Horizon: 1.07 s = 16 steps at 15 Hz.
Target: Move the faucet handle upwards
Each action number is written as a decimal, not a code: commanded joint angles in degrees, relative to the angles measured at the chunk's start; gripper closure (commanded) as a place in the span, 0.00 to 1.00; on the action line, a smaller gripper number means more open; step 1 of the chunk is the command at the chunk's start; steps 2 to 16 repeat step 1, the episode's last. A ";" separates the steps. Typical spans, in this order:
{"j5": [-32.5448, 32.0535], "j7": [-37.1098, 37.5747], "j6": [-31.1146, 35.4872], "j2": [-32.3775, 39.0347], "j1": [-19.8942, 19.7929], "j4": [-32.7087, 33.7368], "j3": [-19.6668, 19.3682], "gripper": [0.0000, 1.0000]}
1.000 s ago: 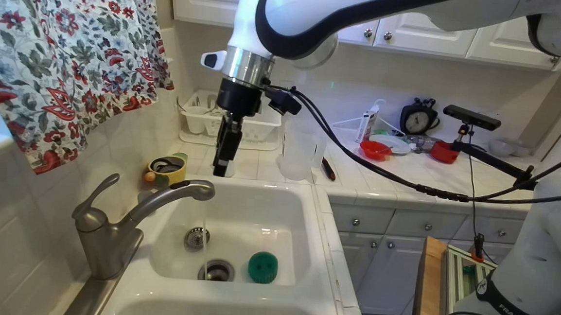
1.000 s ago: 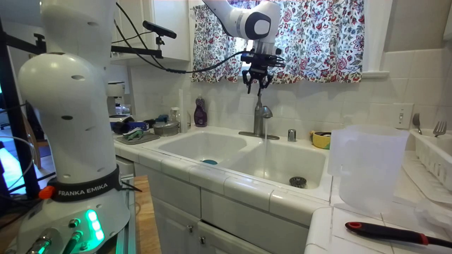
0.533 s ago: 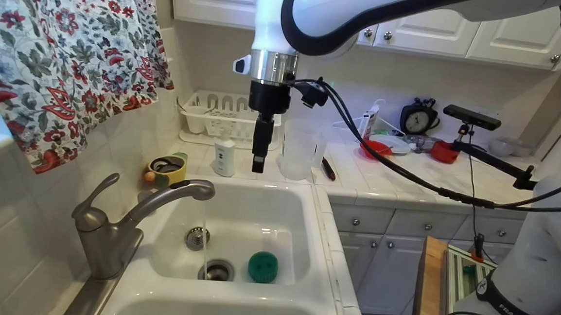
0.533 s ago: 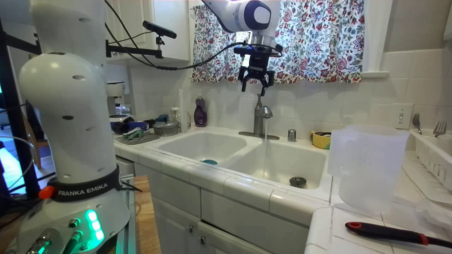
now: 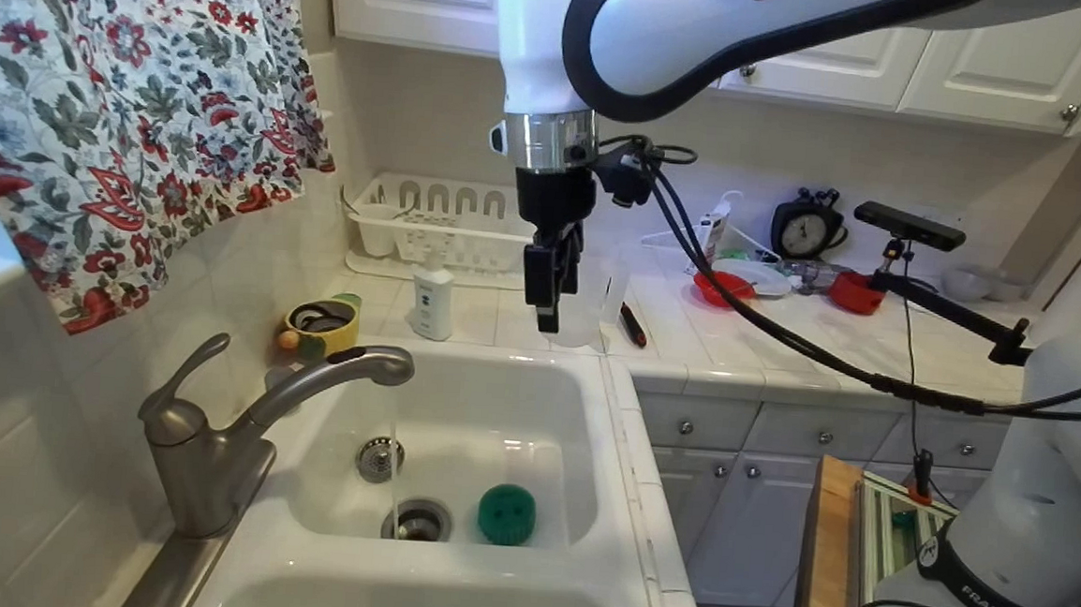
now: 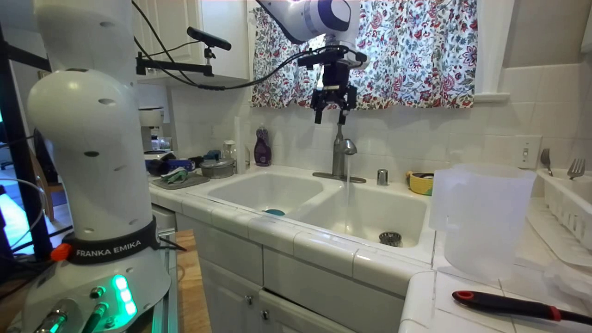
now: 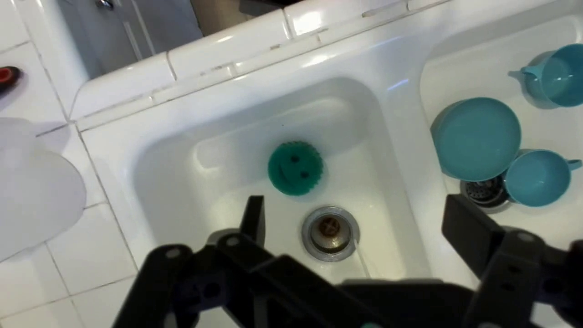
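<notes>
The faucet handle, a curved brushed-metal lever, tilts up from the top of the faucet body. In an exterior view the handle shows just under one fingertip, in line with it. Water runs from the spout into the sink. My gripper points down, high over the sink and well apart from the handle. Seen from the wrist, the gripper stands wide open, nothing between its fingers. Faucet and handle are out of the wrist view.
A green scrubber lies in one basin. Teal dishes sit in the neighbouring basin. A frosted pitcher, a white bottle and a yellow pot stand on the counter. The curtain hangs above the faucet.
My gripper has moved away from the faucet, rightward in an exterior view, and its fingers have spread wider. The white bottle has come into sight behind it. Handle and running water look unchanged.
</notes>
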 commanded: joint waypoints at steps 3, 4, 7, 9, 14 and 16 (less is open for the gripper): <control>-0.58 0.90 -0.43 0.04 0.98 0.15 -0.76 0.00; -0.58 0.90 -0.43 0.04 0.98 0.15 -0.76 0.00; -0.58 0.90 -0.43 0.04 0.98 0.15 -0.76 0.00; -0.58 0.90 -0.43 0.04 0.98 0.15 -0.76 0.00; -0.58 0.90 -0.43 0.04 0.98 0.15 -0.76 0.00; -0.58 0.90 -0.43 0.04 0.98 0.15 -0.76 0.00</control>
